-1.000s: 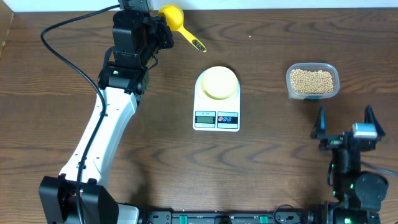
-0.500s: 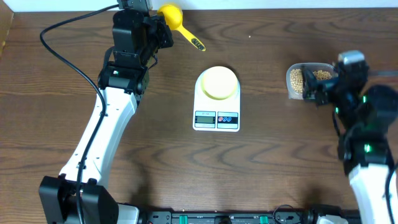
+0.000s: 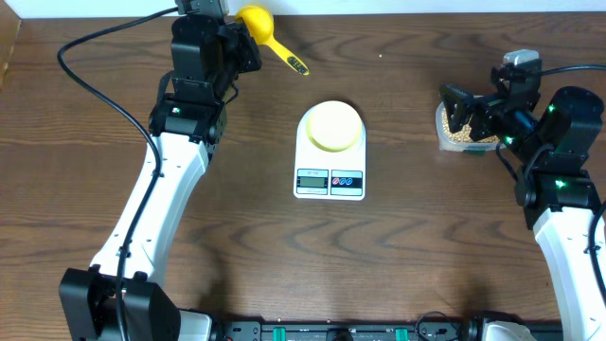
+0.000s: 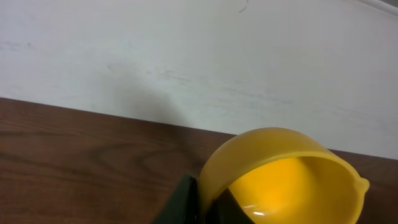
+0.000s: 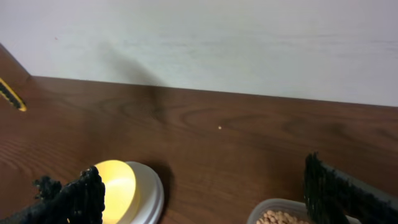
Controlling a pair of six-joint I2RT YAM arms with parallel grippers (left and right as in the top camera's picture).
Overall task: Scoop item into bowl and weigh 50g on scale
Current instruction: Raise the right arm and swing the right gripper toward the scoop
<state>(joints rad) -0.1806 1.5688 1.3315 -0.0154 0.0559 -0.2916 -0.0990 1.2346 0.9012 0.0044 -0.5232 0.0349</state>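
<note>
Bowl (image 3: 333, 126) sits on scale (image 3: 329, 180). Right gripper (image 3: 476, 114), fingers wide apart, hovers over tub (image 3: 443, 123) of beans (image 5: 280, 218). Left gripper (image 3: 243, 30), fingers together, seemingly pinches scoop (image 3: 258, 19) wall.

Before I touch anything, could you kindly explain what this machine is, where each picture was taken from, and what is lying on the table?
These are two robot arms at a brown wooden table, each ending in a two-finger gripper. The wide picture looks down from above. The other two come from a small camera on each wrist, so they look out along that arm's own fingers. In the middle stands a flat white digital kitchen scale with a small round pale yellow bowl on its platform. At the right is a clear plastic tub of small round tan beans. The left gripper, at the far edge, is shut on a bright yellow plastic scoop, which fills much of its wrist picture. The right gripper hangs open above the tub and holds nothing.
</note>
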